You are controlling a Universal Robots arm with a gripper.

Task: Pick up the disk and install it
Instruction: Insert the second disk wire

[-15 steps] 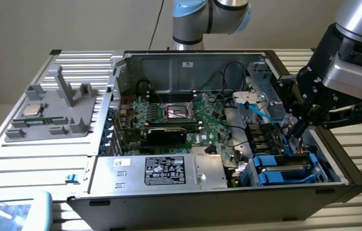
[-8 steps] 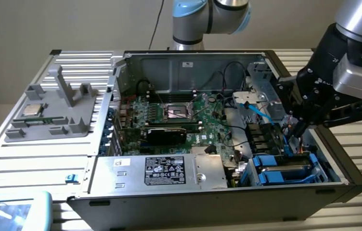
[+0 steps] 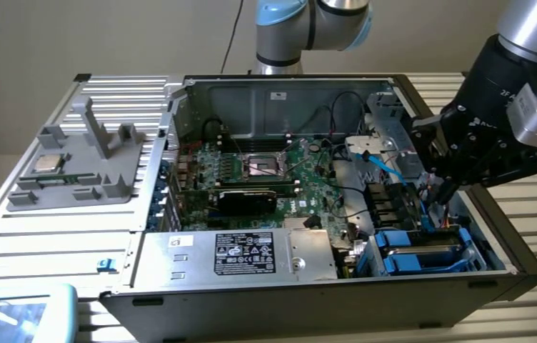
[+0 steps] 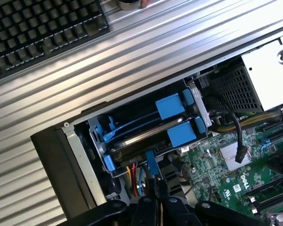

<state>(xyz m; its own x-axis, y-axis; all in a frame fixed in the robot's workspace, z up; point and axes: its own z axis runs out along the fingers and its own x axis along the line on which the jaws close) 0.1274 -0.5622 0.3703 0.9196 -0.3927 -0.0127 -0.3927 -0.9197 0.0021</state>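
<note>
The disk [image 3: 423, 251] stands on edge inside the drive bay at the front corner of the open computer case, on the exterior view's right. Its silver-grey body sits between bright blue carrier rails. In the wrist view the disk [image 4: 140, 133] shows as a silver strip framed by blue, with two blue end tabs [image 4: 181, 134] toward the motherboard. My gripper [image 3: 433, 214] hangs just above the bay's inner side, beside red and blue cables. Its fingers [image 4: 149, 192] are pressed together with nothing between them. The gripper [image 4: 154, 188] is shut and apart from the disk.
A big silver box with a black label [image 3: 240, 254] fills the case's front. The motherboard [image 3: 268, 171] lies behind it, with a blue cable [image 3: 383, 168] looping above the bay. A grey fixture [image 3: 78, 168] holding a small chip stands on the ribbed table [image 4: 132, 61]. A black keyboard [image 4: 42, 23] lies beyond the case.
</note>
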